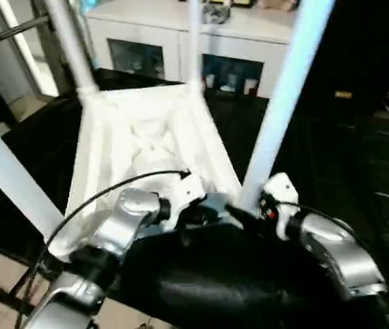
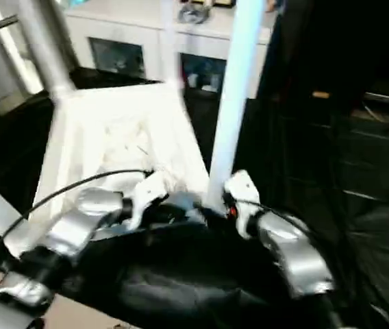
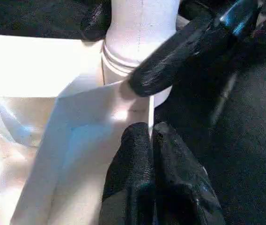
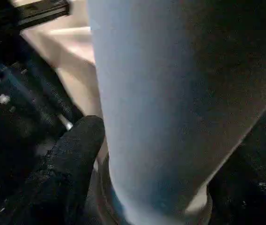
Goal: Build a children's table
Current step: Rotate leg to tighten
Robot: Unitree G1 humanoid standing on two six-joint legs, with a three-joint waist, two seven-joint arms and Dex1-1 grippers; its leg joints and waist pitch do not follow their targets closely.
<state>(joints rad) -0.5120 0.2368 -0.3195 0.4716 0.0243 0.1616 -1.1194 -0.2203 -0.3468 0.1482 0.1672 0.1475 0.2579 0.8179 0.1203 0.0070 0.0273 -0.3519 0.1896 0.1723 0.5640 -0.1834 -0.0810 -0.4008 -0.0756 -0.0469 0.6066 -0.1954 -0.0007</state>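
Nearest the robot, both silver forearms reach to the near right corner of the upturned table top (image 1: 146,147), which lies on a black worktop (image 1: 37,137). The left hand (image 3: 147,154) has its two black fingers pressed together against the rim of the top, just beside the corner socket. The right hand (image 1: 246,214) grips the base of the near right leg (image 1: 283,96), one finger (image 4: 72,159) on its side, where the leg stands in its socket. Beyond that corner three more legs rise from the top: near left (image 1: 9,178), far left (image 1: 71,44) and far right (image 1: 194,41). Behind the top stands a white cabinet (image 1: 181,41) with glass doors.
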